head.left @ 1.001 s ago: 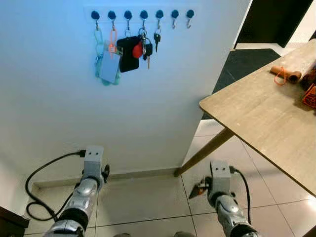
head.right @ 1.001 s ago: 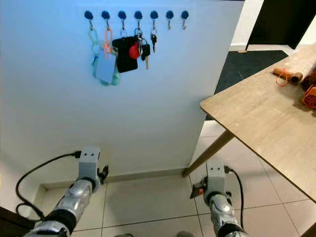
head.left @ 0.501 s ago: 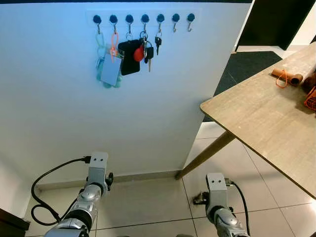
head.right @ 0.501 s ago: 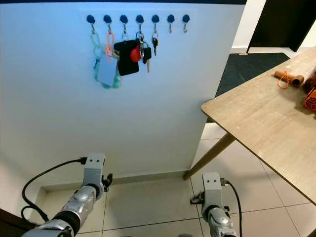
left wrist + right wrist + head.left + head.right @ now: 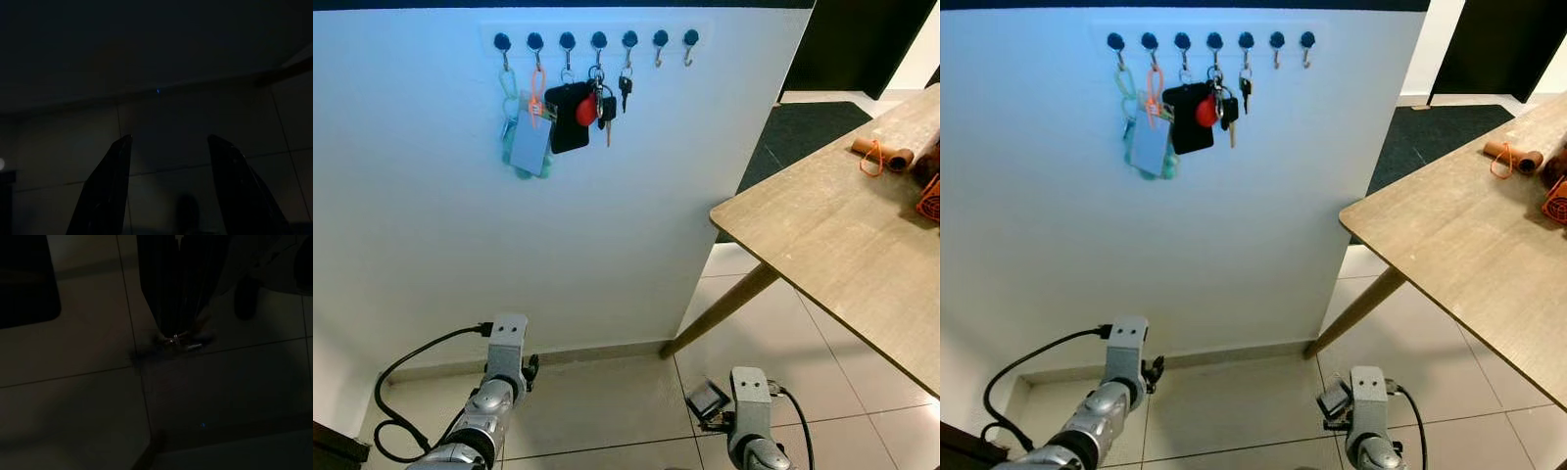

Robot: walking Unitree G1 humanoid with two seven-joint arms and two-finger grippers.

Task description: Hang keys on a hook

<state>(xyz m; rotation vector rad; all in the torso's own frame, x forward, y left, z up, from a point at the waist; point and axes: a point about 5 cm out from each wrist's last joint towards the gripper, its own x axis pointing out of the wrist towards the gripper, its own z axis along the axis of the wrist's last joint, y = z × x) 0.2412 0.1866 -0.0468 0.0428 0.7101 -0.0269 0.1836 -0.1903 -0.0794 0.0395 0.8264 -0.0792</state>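
Two grippers hang low above the tiled floor: the left gripper (image 5: 168,186) has its fingers spread wide on nothing, while the right gripper (image 5: 178,330) has its fingers pressed together on the keys (image 5: 180,339), pinched only at their tips. So shallow a pinch may let the keys slip during the lift. Beyond, on the white wall, two hooks (image 5: 660,39) at the rack's right end stand free; a misjudged reach could snag the neighbouring key bunch (image 5: 600,98).

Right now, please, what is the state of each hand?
Left hand: open, holding nothing.
Right hand: closed on a small metal key ring.
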